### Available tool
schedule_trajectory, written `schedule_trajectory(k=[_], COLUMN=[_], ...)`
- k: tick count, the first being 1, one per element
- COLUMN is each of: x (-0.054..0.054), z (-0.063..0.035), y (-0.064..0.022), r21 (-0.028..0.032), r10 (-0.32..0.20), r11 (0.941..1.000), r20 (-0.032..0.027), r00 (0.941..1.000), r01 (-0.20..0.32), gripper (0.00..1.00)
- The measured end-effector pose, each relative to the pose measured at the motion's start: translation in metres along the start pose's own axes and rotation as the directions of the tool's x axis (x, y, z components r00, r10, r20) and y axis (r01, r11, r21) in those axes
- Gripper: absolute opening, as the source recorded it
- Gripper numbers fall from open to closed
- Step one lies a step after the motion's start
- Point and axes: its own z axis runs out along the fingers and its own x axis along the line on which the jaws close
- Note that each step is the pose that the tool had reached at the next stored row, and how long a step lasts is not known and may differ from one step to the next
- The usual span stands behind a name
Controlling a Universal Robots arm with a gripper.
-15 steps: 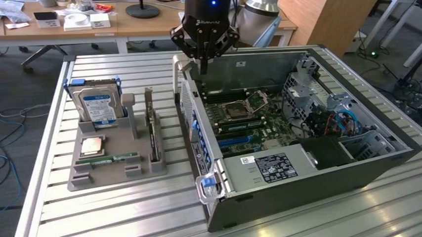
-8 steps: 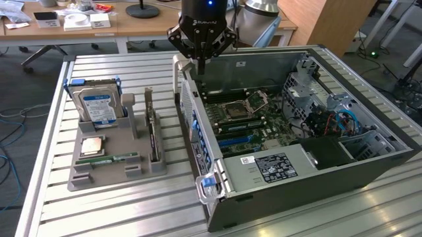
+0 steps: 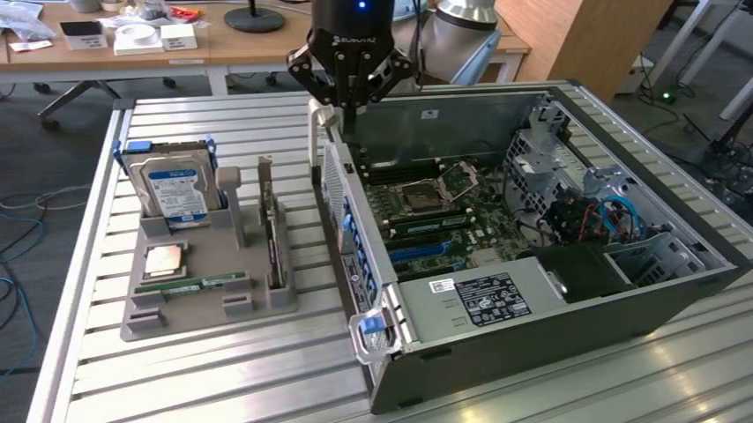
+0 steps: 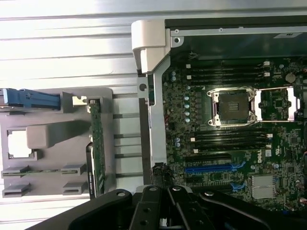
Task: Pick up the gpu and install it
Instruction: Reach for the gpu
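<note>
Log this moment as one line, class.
gripper: jaws shut, empty, over open dark metal computer case rim | gpu, dark flat card with silver bracket: upright in grey plastic holder, untouched

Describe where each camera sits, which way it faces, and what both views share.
Exterior view: off the arm, raised, looking down at the table, computer case and gripper, shut above the case's edge.
Wrist view: on the wrist, looking down past the gripper onto the motherboard.
Shared: case, motherboard, gray tray, gpu standing in the tray.
</note>
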Motion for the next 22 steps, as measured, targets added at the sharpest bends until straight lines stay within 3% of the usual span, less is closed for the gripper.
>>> schedule_trajectory(k=[22], x=[0.023], z=[-0.0004], y=[-0.0017], r21=[0.0], r10=[0.0], r11=[1.0], r20=[0.0], r00=[1.0], r01=[0.0], gripper=[0.11])
